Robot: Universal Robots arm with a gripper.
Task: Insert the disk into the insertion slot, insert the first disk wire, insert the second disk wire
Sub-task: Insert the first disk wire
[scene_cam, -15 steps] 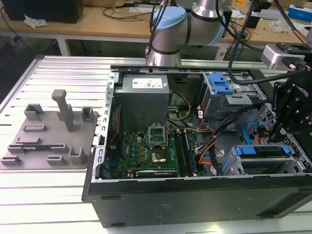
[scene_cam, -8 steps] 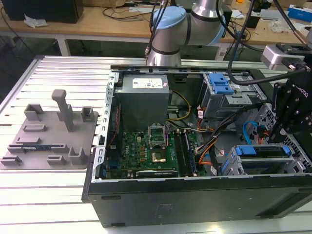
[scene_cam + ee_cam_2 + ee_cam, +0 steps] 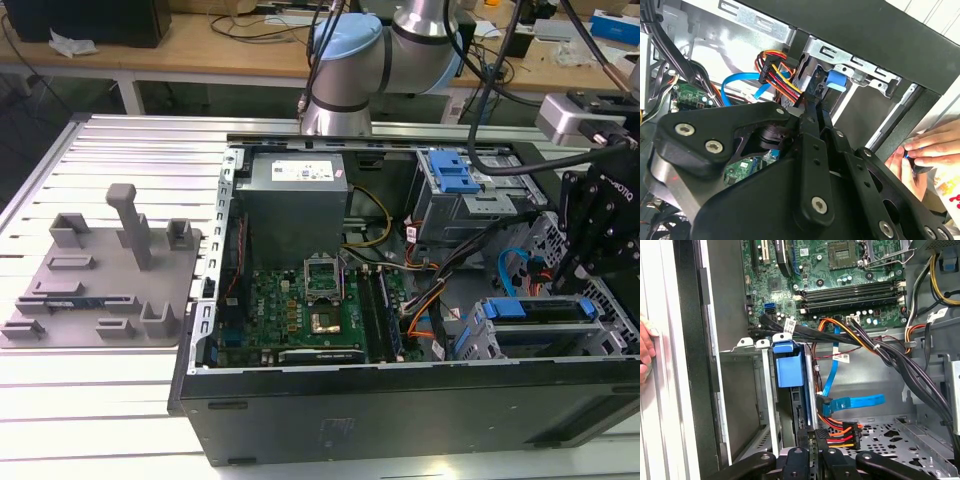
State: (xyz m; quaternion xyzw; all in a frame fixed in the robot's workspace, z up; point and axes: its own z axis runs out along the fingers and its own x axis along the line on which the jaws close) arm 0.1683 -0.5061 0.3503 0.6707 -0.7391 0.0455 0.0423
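The disk (image 3: 545,312), in its blue carrier (image 3: 788,367), sits inside the insertion slot (image 3: 478,338), a grey metal cage (image 3: 747,390) at the case's front corner on the exterior view's right. My gripper (image 3: 572,280) hangs right over that cage. In both wrist views the gripper (image 3: 816,436) (image 3: 811,102) is shut on the black plug of a red, orange and yellow disk wire (image 3: 840,432) (image 3: 782,75), held at the disk's rear edge. The plug of a blue flat disk wire (image 3: 855,402) (image 3: 737,82) lies against the same edge, slightly above.
The open computer case (image 3: 400,410) lies on a slatted table, holding a motherboard (image 3: 300,305), power supply (image 3: 295,195) and a taller grey box with a blue latch (image 3: 455,180). Black cable bundles (image 3: 900,365) cross near the cage. A person's hand (image 3: 925,150) (image 3: 645,350) rests outside the case wall.
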